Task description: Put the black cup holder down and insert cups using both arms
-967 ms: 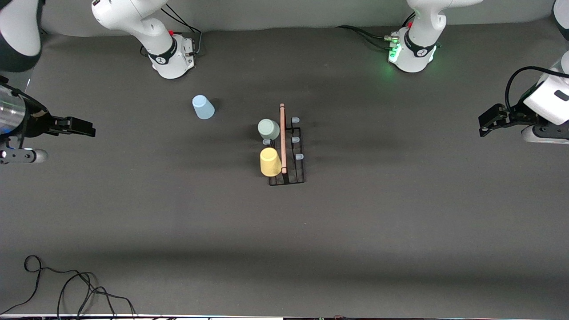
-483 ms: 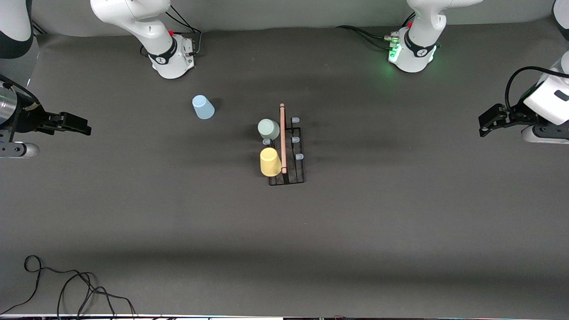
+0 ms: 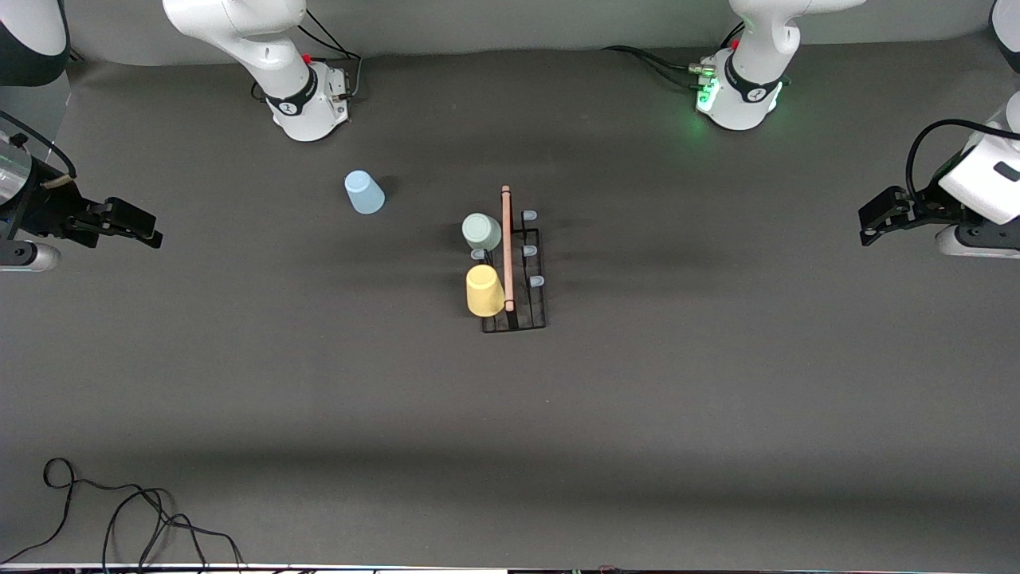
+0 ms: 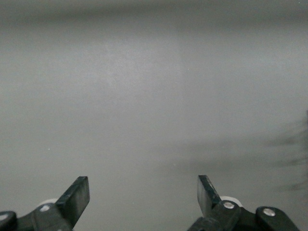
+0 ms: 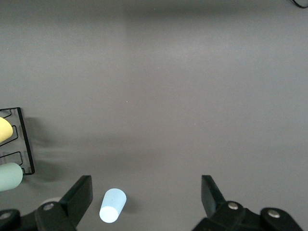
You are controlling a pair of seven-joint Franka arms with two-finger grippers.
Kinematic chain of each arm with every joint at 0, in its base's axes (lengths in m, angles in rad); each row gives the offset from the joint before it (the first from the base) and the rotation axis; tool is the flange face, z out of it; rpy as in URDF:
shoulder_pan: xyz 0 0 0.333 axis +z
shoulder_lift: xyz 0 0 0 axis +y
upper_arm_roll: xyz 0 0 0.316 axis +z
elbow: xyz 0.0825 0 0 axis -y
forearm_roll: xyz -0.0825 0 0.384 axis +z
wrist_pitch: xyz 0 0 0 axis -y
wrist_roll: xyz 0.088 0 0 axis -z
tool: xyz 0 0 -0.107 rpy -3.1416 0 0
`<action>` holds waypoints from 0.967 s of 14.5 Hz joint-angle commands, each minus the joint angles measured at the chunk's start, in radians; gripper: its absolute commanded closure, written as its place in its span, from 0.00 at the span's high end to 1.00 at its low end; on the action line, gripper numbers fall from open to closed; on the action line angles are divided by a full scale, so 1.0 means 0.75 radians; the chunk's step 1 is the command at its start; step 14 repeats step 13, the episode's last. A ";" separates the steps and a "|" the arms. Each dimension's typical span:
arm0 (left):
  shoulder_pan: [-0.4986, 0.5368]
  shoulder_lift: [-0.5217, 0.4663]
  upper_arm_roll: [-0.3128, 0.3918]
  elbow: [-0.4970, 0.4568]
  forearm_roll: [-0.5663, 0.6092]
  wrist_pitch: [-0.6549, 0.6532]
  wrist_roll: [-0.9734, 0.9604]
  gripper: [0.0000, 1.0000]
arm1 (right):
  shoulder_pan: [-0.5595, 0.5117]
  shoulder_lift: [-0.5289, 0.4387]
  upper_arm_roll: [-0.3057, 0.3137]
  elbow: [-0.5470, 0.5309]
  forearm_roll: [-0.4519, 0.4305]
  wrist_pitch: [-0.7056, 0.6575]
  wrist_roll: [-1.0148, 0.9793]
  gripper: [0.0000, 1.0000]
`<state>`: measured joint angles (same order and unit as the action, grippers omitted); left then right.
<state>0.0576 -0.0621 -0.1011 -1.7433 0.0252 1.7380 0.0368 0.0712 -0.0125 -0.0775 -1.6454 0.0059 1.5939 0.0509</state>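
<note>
The black cup holder [image 3: 518, 275], a thin wire rack with a light wooden rod handle [image 3: 507, 247] along its top, stood near the middle of the matte dark grey table [image 3: 717, 399]. Three of its pegs, tipped with pale translucent caps [image 3: 529, 250], stood bare on the side toward the left arm's end, and a fourth bare cap showed between the two mounted cups. The yellow cup [image 3: 484, 290], smooth plain plastic and tapered, sat upside down on a peg on the side toward the right arm's end, nearer the front camera than the pale grey-green cup [image 3: 481, 232], which sat the same way on another peg in that row. The light blue cup [image 3: 364, 192], of like shape, stood mouth-down on the table, well apart from the rack toward the right arm's end. No writing could be read on any of them.

The right gripper [image 3: 147, 229] hung over the table's edge at its own end, jaws spread wide and empty; its wrist view showed the blue cup [image 5: 112, 205] between the black fingers [image 5: 79, 195]. The left gripper [image 3: 868, 227] waited over its own end, jaws likewise parted around nothing, black fingers [image 4: 77, 196] above bare table.

A loose black cable [image 3: 119, 518] lay coiled at the table's near corner
</note>
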 commanded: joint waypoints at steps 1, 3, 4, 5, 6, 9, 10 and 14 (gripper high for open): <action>-0.007 -0.013 0.000 0.013 0.024 -0.014 -0.027 1.00 | -0.011 0.002 0.020 0.007 -0.026 0.006 0.022 1.00; -0.007 -0.017 0.000 0.013 0.024 -0.014 -0.043 1.00 | -0.003 0.002 0.019 0.005 -0.026 0.004 0.030 1.00; -0.007 -0.022 0.000 0.013 0.024 -0.020 -0.055 1.00 | -0.001 0.002 0.019 0.003 -0.026 0.002 0.030 1.00; -0.007 -0.026 0.000 0.011 0.024 -0.027 -0.055 1.00 | -0.001 0.002 0.019 0.003 -0.026 0.000 0.030 1.00; -0.005 -0.028 0.000 0.007 0.024 -0.055 -0.055 1.00 | -0.001 0.002 0.019 0.001 -0.026 0.000 0.030 1.00; -0.007 -0.038 0.002 0.007 0.022 -0.035 -0.055 1.00 | -0.001 0.002 0.019 0.001 -0.026 0.000 0.030 1.00; -0.007 -0.034 0.002 0.007 0.022 -0.035 -0.053 1.00 | -0.001 0.002 0.019 0.001 -0.026 0.000 0.030 1.00; -0.005 -0.028 0.000 0.007 0.022 -0.037 -0.051 1.00 | -0.001 0.002 0.019 0.003 -0.024 -0.006 0.034 1.00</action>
